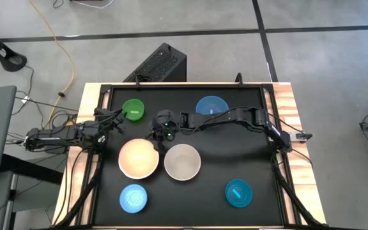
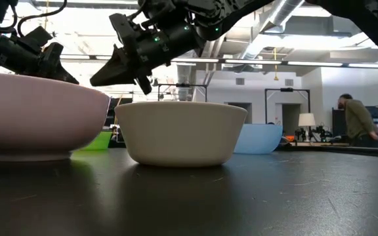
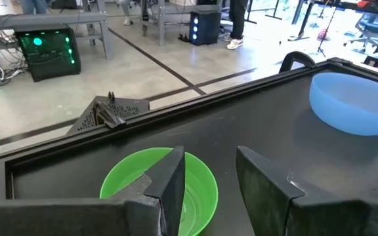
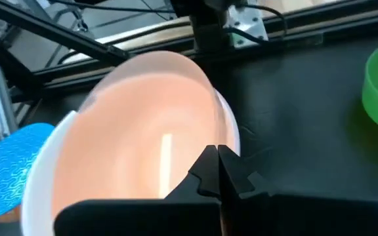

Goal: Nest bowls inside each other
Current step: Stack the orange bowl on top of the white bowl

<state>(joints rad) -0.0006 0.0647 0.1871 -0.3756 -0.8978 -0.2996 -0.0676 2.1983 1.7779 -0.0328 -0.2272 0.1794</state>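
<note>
1. High view: my right gripper [image 1: 157, 142], jaws clenched empty, hovers by the pink bowl [image 1: 138, 158], left of the cream bowl [image 1: 183, 161] on the bench [image 1: 248, 153].
2. Clenched like this, I risk knocking its rim instead of gripping.
3. My left gripper [image 3: 210, 180], jaws parted, waits over the green bowl [image 3: 202, 187].

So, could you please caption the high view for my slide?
Right hand shut above pink bowl; left hand beside green bowl.
</note>
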